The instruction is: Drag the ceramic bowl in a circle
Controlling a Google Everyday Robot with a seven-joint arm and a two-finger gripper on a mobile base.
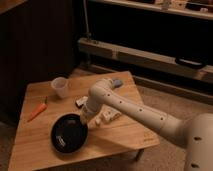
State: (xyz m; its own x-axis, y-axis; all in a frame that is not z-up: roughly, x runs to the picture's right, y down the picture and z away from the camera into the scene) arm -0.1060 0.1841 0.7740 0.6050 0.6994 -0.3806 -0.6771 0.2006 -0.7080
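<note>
White robot arm reaching over a wooden table (120, 137), gripper (85, 120) at the ceramic bowl (69, 133) rim, grip impossible to tell, translucent cup (59, 86) and carrot (37, 111) behind.

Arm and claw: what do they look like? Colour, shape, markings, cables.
The arm is off-white: smooth, thick, rounded tube segments joined at bulbous elbows, with a row of small dark dots along the links. No cables or sleeves show. The claw is the same pale colour, narrower than the links, over the far rim of the black bowl on the wooden table.
</note>
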